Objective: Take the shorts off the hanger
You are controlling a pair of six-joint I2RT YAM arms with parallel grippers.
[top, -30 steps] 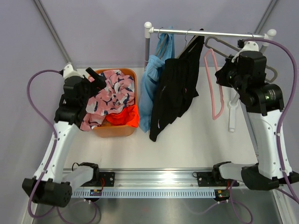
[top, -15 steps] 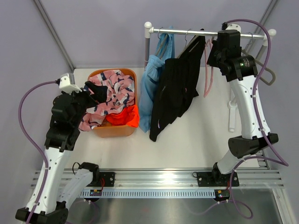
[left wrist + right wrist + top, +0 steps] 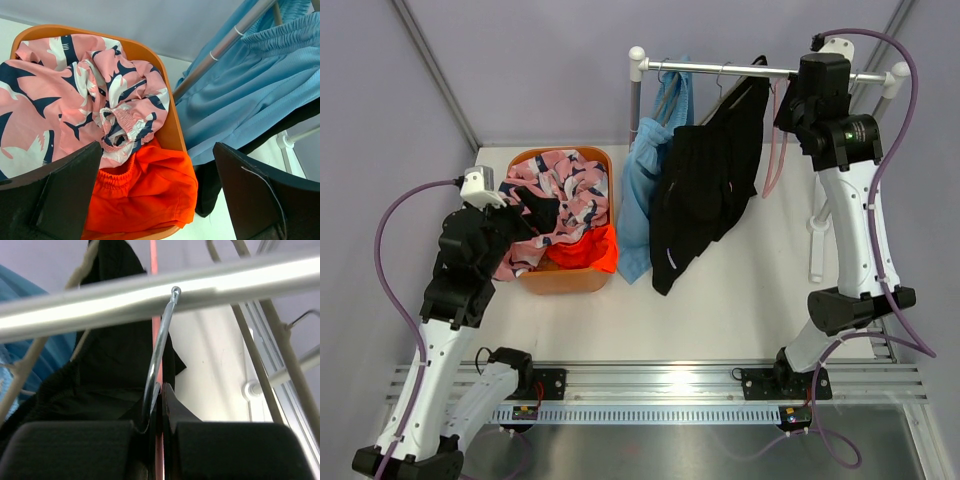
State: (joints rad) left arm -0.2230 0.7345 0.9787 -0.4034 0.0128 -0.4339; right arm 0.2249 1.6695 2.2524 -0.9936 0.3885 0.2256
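A white table (image 3: pixel 750 300) is spread beneath a metal clothes rail (image 3: pixel 720 69). Behind the rail, plain lavender walls (image 3: pixel 540 70) are crossed by slanted grey struts (image 3: pixel 430 65). Nearer than the rail, the table is edged by a slotted aluminium track (image 3: pixel 660 385). Everything is evenly lit.

Overhead view: even, diffuse light from above leaves the white table (image 3: pixel 740 300) bright, with only faint, soft shadow beneath the hanging black shorts (image 3: pixel 705 200); a mild glare streak lies on the metal rail (image 3: pixel 660 372) at the near edge. Left wrist view: the orange shorts (image 3: pixel 145 195) are sharp and well lit, while the left gripper's fingers (image 3: pixel 65 195) read as soft, dark masses. Right wrist view: the clothes rod (image 3: pixel 150 300), close to the lens, is blurred and glary; the hanger hook (image 3: pixel 164 325) carries a bright highlight; the right gripper's fingers (image 3: pixel 75 450) are underexposed, and the background seems slightly defocused.
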